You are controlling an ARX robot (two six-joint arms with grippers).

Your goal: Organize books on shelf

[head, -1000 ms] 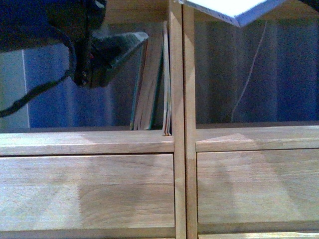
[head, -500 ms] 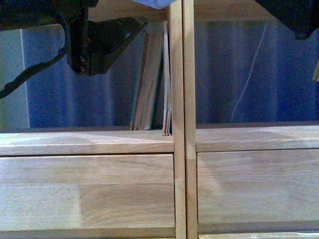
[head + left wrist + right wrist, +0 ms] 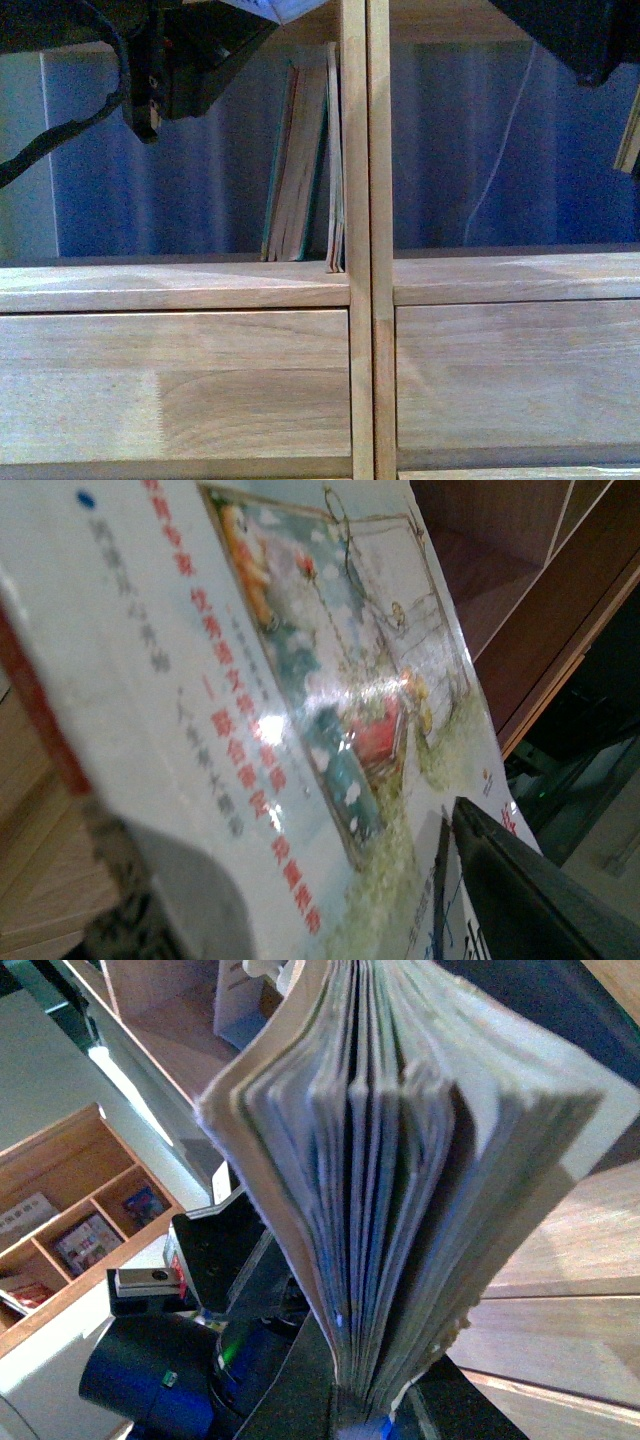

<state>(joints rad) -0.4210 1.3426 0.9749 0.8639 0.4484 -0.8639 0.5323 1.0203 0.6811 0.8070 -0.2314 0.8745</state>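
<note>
Thin teal and tan softcover books (image 3: 305, 170) lean against the central upright (image 3: 360, 150) in the light-wood shelf (image 3: 180, 285)'s left compartment, below the left gripper (image 3: 215, 45), whose jaws are open around a pale illustrated booklet with a red spine (image 3: 300, 680). The right gripper (image 3: 365, 1410) pinches a fanned pale-paged book (image 3: 400, 1160) at its base. Compartment space lies open beneath both jaws.

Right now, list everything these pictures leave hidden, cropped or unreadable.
Front view: the pale floppy booklet is cut by the top edge; only a corner shows.
Left wrist view: its red cover lettering is blurred.
Right wrist view: the fanned softcover book shows page edges only, cover unseen.
Front view: the standing thin books in the light-wood shelf have unreadable spines.
</note>
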